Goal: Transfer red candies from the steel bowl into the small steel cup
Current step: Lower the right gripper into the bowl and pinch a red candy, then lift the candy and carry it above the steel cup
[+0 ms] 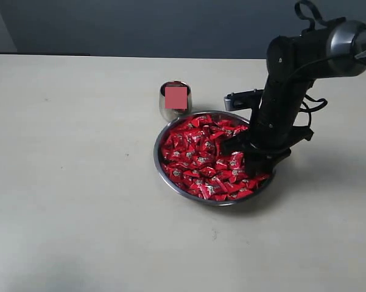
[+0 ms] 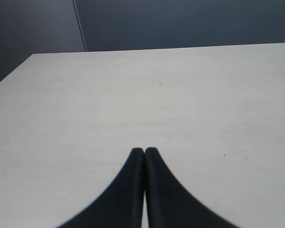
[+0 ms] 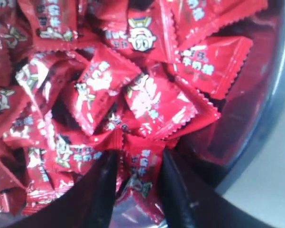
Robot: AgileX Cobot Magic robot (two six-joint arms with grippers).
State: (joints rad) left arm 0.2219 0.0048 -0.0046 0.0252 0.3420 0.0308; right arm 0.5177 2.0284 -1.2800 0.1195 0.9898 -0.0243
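Open table (image 1: 79, 182) stretches across the left and front of the exterior view, free for any approach. The steel bowl (image 1: 156, 159) sits right of centre, heaped with red candies (image 1: 198, 152). Its left half lies open from above, while the right arm (image 1: 280, 103) leans over its right side. There the right gripper (image 3: 138, 156) is sunk in the heap, one candy filling its jaws. The small steel cup (image 1: 166, 112) stands just beside the bowl's far-left rim, reachable from above. The left gripper (image 2: 144, 151), jaws together, hovers over bare tabletop.
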